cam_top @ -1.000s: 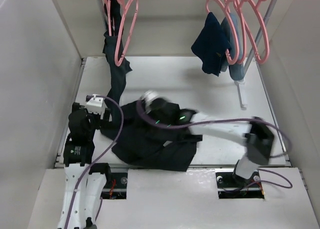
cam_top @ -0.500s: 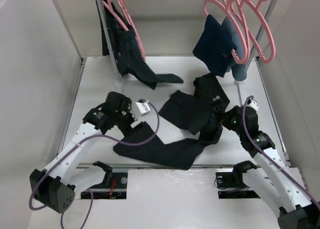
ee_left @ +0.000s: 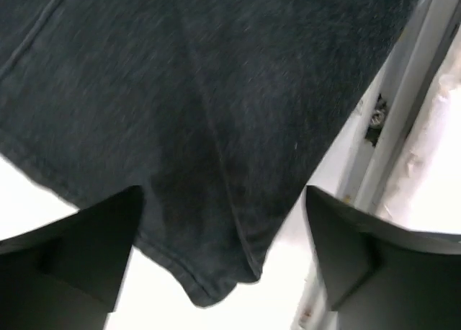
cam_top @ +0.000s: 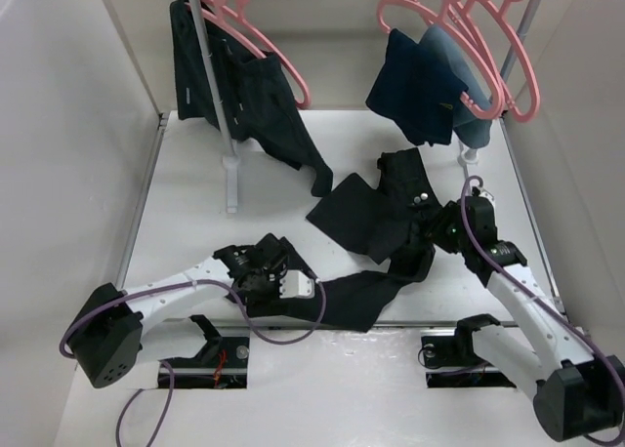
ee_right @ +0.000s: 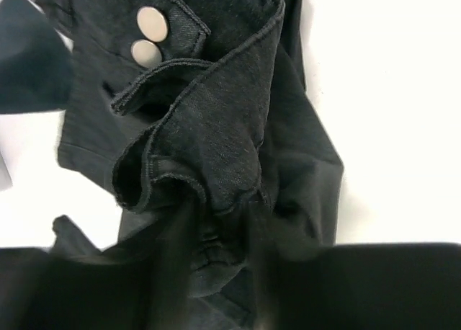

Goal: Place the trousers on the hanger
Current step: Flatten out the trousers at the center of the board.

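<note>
Trousers point(cam_top: 376, 218): crumpled, unhung.
Left gripper point(ee_left: 223, 191): wide open, empty, leg hem beneath.
Right gripper point(cam_top: 441, 234): apparently pinching bunched waistband.
Hanger point(cam_top: 518, 110): beyond right gripper, bare.
Lifting and draping remain.

A second ago the left arm stood folded at the left edge of the table point(cam_top: 186, 203). It has since swung out and dropped low by the near edge, with the left pincer point(cam_top: 266, 267) spread open over the leg end of the trousers point(cam_top: 371, 223). The right arm had reached across and is now back on its own side, the right pincer point(cam_top: 441, 234) nipping bunched fabric. The trousers went from a heap to a sprawl. The hung black pair point(cam_top: 244, 96), the navy garment point(cam_top: 415, 86) and the pink hangers point(cam_top: 269, 42) have swung.
</note>
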You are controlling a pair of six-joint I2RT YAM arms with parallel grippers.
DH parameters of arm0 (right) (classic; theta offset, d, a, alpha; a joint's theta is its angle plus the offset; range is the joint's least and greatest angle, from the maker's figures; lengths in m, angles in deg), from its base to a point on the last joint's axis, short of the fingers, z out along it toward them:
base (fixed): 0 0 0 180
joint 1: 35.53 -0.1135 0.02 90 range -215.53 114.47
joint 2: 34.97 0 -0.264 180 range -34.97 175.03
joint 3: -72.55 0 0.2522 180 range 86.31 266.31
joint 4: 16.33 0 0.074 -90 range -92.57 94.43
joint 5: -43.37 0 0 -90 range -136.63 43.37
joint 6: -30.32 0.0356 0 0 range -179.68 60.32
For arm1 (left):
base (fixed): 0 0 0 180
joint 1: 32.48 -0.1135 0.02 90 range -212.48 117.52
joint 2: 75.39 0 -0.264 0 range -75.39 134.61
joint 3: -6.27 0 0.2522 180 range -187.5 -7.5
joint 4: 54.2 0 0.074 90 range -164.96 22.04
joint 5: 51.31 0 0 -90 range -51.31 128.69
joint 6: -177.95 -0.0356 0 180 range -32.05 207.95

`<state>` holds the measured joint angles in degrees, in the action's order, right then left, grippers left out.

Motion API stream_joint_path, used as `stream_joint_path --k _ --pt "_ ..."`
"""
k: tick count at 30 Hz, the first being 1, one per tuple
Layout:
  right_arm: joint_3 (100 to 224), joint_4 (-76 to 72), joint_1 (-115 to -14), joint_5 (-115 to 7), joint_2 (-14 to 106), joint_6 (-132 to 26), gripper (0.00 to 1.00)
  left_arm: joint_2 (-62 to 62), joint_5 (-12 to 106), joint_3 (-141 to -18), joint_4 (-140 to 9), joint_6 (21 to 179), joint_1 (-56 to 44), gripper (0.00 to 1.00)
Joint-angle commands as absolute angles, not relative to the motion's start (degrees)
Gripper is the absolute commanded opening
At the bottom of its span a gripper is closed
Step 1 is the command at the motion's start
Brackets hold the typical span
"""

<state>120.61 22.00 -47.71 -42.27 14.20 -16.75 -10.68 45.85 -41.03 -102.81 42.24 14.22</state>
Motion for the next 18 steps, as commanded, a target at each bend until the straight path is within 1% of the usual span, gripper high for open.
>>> stream_joint_path --k 1,2,3,4,5,6,7,10,11,13,14,17,18 --pt "122.96 18.7 -45.47 -45.75 16.71 -19.43 0.42 -8.95 45.19 -38.78 -97.94 40.05 15.95 0.82" --pt "123.48 17.91 -45.46 -46.63 17.93 -20.74 0.6 -8.33 44.5 -38.78 -97.32 40.66 16.65 0.75" --pt "123.49 17.91 -44.68 -48.37 17.94 -20.75 0.68 -7.72 43.71 -38.0 -96.79 41.37 16.66 0.65" --pt "124.53 17.91 -44.67 -49.09 18.55 -21.79 0.71 -7.19 43.18 -37.47 -95.74 41.37 16.66 0.4" --pt "125.06 18.43 -44.67 -49.1 18.56 -23.63 0.73 -6.57 42.3 -37.47 -95.04 42.5 16.66 0.22" --pt "125.68 19.22 -44.67 -49.7 18.56 -24.43 0.73 -5.78 39.86 -36.94 -94.33 44.26 16.66 0.05" --pt "126.47 20.35 -44.67 -48.75 17.86 -24.96 0.75 -5.78 38.26 -36.94 -92.93 45.4 16.66 0.0" --pt "129.46 25.28 -46.68 -44.64 13.38 -25.67 0.78 -7.18 35.01 -37.63 -92.92 48.47 16.66 0.0" --pt "130.6 26.42 -48.26 -43.48 12.33 -25.67 0.82 -8.14 35.0 -38.6 -93.7 49.27 16.13 0.0" --pt "131.74 29.85 -49.93 -41.63 10.73 -23.83 0.83 -11.65 34.47 -39.39 -94.76 50.42 16.13 0.0" --pt "132.27 30.55 -52.29 -40.32 9.95 -23.3 0.83 -12.62 34.47 -40.18 -95.98 51.56 16.13 0.0" --pt "134.12 31.09 -57.48 -37.07 10.99 -20.41 0.92 -13.34 34.47 -42.03 -98.45 52.18 13.67 0.0" --pt "135.25 31.09 -61.16 -35.84 12.04 -19.7 0.92 -13.34 34.47 -42.73 -99.76 52.79 13.67 0.0"
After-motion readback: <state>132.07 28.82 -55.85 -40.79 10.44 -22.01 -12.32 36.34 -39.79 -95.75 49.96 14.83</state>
